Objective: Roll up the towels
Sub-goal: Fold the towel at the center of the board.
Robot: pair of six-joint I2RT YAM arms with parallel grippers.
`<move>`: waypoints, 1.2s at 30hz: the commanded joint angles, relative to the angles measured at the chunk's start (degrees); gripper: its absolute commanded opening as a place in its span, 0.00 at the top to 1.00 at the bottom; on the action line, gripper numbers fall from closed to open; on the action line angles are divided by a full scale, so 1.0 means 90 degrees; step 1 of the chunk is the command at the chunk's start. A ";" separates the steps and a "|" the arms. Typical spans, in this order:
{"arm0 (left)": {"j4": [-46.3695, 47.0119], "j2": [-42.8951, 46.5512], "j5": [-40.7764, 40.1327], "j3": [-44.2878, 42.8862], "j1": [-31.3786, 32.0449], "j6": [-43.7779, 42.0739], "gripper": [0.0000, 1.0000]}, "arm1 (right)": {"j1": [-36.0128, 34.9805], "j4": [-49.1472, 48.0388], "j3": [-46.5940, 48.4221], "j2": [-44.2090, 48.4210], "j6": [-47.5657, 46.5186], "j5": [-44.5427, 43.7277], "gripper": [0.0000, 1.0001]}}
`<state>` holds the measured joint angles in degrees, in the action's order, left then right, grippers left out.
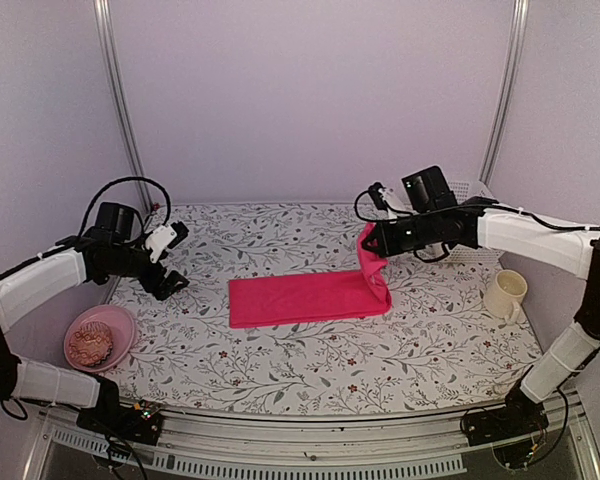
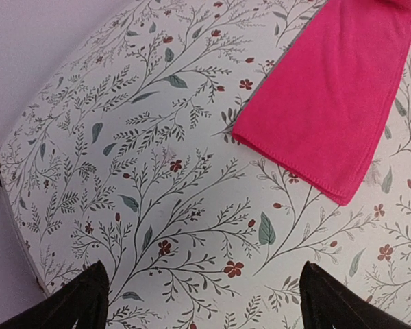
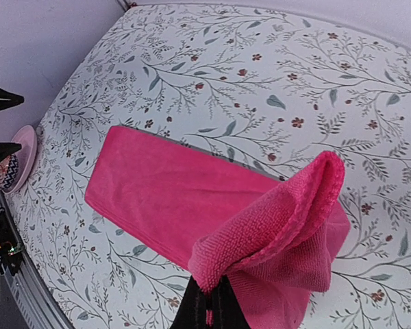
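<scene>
Top external view: the pink towel lies as a long strip across the middle of the floral worktop. Its left part is flat, and its right end is held up off the surface. The right end effector is clamped narrow on that raised end, so the cloth hangs from it in a loose fold and drapes down to the flat part.

Right wrist view: the dark fingertips pinch the towel's edge at the bottom of the picture. The gathered end curls over above them, and the rest of the towel stretches away flat toward the left side of the worktop.

The left end effector hovers over the far left part of the worktop, well apart from the towel, with its fingers spread wide and nothing between them. Left wrist view: the two finger tips sit at the bottom corners over bare floral surface, and the towel's left end lies flat at the upper right.

A pink bowl sits at the near left corner, holding something brownish that I cannot identify. A cream mug stands near the right edge. A white perforated basket sits at the far right, behind the right arm.
</scene>
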<state>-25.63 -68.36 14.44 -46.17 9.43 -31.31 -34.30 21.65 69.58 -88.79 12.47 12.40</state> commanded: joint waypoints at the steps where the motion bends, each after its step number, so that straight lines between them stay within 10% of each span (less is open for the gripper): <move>1: 0.0094 -0.0090 0.0026 0.0072 -0.0123 0.0020 0.03 | -0.0499 -0.0355 0.0715 -0.0961 0.0088 0.0267 0.98; 17: 0.0150 -0.0061 0.0137 0.0135 -0.0236 0.0022 0.03 | -0.1617 -0.0506 0.3317 -0.3722 0.0165 0.0741 0.98; 36: 0.0181 -0.0158 0.0165 0.0150 -0.0257 0.0036 0.03 | -0.1898 -0.0443 0.4282 -0.4644 0.0215 0.1086 0.98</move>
<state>-25.12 -69.32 15.03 -45.56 7.79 -31.31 -50.35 18.44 105.27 -128.55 14.13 20.45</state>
